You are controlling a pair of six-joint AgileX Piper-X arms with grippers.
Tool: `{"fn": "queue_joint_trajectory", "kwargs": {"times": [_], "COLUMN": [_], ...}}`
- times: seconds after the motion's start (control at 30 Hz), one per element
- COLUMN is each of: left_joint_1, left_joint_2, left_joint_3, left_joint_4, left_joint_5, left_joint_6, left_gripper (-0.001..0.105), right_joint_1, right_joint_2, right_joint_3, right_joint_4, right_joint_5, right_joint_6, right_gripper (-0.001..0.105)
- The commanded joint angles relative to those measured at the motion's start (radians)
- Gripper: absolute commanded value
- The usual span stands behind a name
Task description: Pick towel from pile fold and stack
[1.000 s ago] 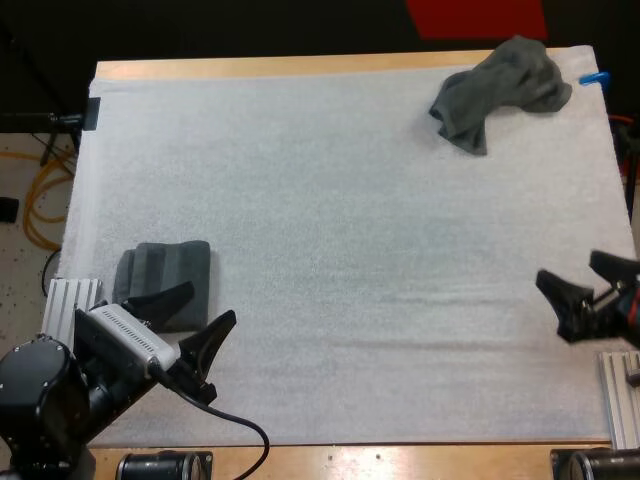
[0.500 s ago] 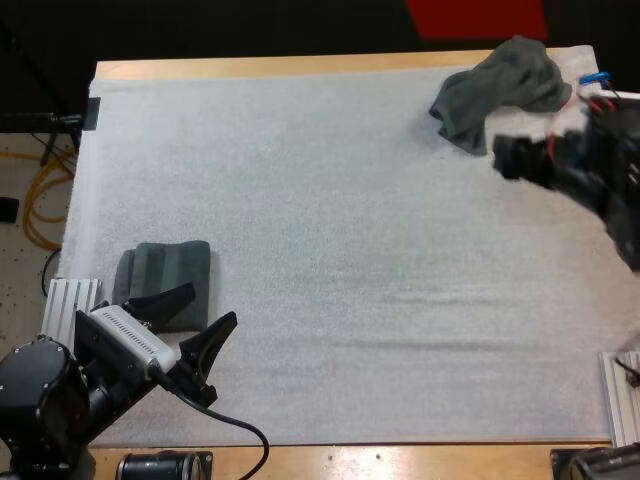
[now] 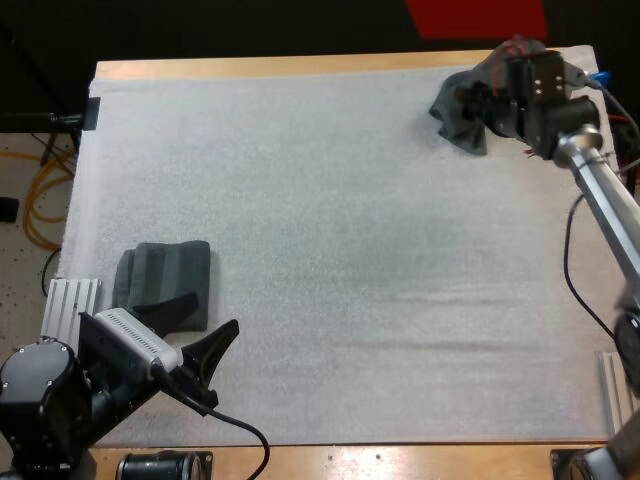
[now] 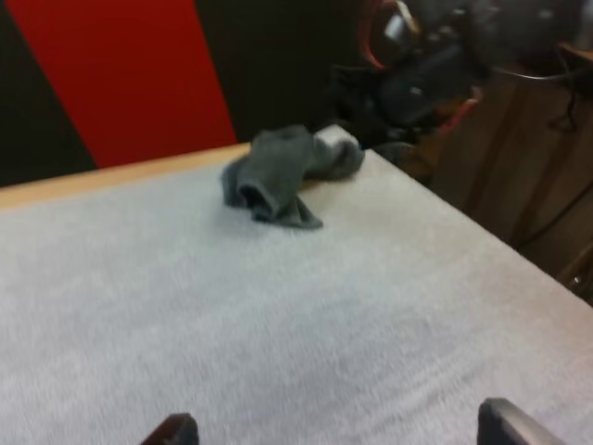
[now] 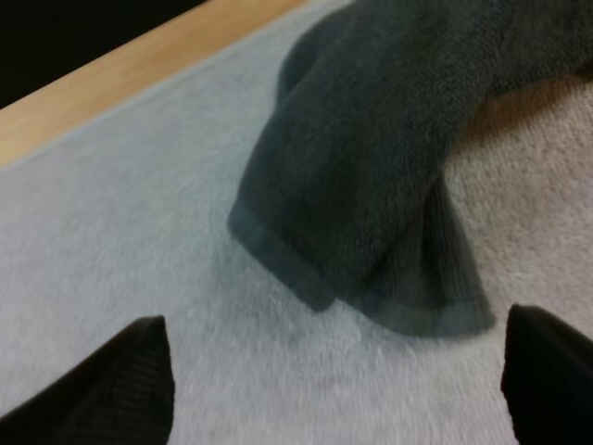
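Note:
A crumpled dark grey-green towel (image 3: pixel 466 130) lies at the mat's far right corner. My right gripper (image 3: pixel 463 98) hovers over it, open. In the right wrist view its two black fingers (image 5: pixel 111 380) stand wide apart just in front of the towel's hanging fold (image 5: pixel 389 167), touching nothing. A folded stack (image 3: pixel 165 283) of the same cloth rests at the near left of the mat. My left gripper (image 3: pixel 197 326) is open beside the stack's near right side, empty. In the left wrist view the crumpled towel (image 4: pixel 278 174) lies far off with the right arm (image 4: pixel 435 56) above and to the right of it.
The white mat (image 3: pixel 330 260) stretches bare between the stack and the crumpled towel. Metal brackets sit at the near left (image 3: pixel 68 300) and near right (image 3: pixel 620 390) edges. The wooden table edge (image 3: pixel 280 66) runs along the far side.
My right arm has swung from the near right edge up to the far right corner and now sits over the crumpled towel. The left arm has barely moved.

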Motion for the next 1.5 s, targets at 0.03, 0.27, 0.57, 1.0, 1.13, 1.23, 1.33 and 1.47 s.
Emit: {"fn": "queue_joint_trajectory", "kwargs": {"times": [0.03,0.27,0.57,1.0,1.13,1.23,1.33,1.47], "left_joint_1": [-0.001,-0.001,-0.001,-0.001,-0.001,-0.001,-0.001,-0.001], "left_joint_2": [-0.001,-0.001,-0.001,-0.001,-0.001,-0.001,-0.001,-0.001], "left_joint_3": [-0.007,-0.007,-0.007,-0.007,-0.007,-0.007,-0.007,-0.007], "left_joint_4": [0.029,0.047,0.048,0.068,0.066,0.066,0.066,0.066], "left_joint_5": [0.006,0.006,0.069,0.074,0.072,0.059,0.038,0.006], "left_joint_6": [-0.01,-0.01,-0.032,-0.029,-0.03,-0.029,-0.024,-0.022], "left_gripper": [0.059,0.059,0.059,0.059,0.059,0.059,0.059,0.059], "right_joint_1": [0.0,0.0,-0.002,-0.039,-0.029,-0.013,0.006,0.033], "right_joint_2": [0.069,0.258,0.377,0.306,0.227,0.142,0.06,-0.075], "right_joint_3": [-0.057,-0.188,-0.27,-0.27,-0.27,-0.27,-0.27,-0.27], "right_joint_4": [-0.019,-0.08,-0.09,-0.125,-0.113,-0.063,-0.009,0.078], "right_joint_5": [0.006,-0.004,-0.031,-0.105,-0.1,-0.097,-0.084,-0.083], "right_joint_6": [0.041,0.14,0.242,0.116,-0.038,-0.193,-0.314,-0.404], "right_gripper": [0.071,0.071,0.027,0.0,0.0,0.0,0.0,0.0]}}
